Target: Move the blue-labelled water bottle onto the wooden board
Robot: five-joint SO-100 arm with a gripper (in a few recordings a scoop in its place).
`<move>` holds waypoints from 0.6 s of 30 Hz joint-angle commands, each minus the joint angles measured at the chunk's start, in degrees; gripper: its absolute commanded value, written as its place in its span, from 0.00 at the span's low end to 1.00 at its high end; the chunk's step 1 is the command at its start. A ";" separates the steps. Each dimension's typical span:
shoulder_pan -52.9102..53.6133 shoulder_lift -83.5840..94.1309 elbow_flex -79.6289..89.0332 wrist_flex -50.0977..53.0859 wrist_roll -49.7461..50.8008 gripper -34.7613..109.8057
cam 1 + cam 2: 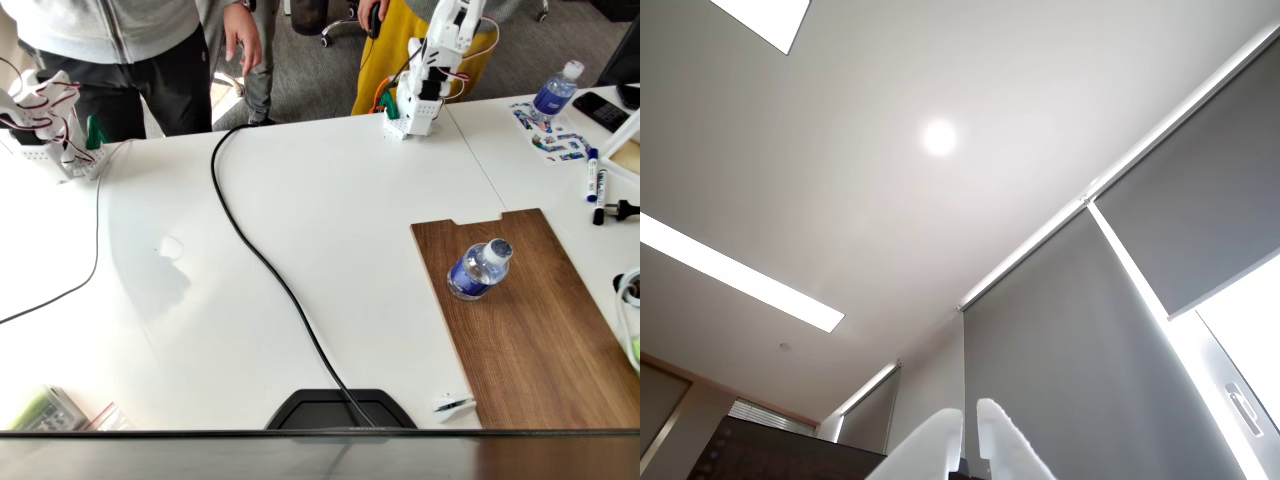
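The two white fingertips of the claw [968,440] sit close together, holding nothing, pointing at the ceiling. The squat clear blue-labelled water bottle [479,269] already stands on the dark brown wooden board [540,340] (upright, apparently); best simply keep the arm parked clear.

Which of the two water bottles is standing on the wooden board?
The squat blue-labelled water bottle stands on the wooden board. The slimmer white-capped bottle stands on the white table, far back right.
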 commanded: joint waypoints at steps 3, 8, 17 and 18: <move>-2.64 0.79 0.79 0.62 -2.64 0.24; -3.69 0.88 0.79 1.41 -2.55 0.24; -5.36 0.88 0.88 3.16 -3.96 0.24; -5.36 0.88 0.88 3.52 -3.87 0.24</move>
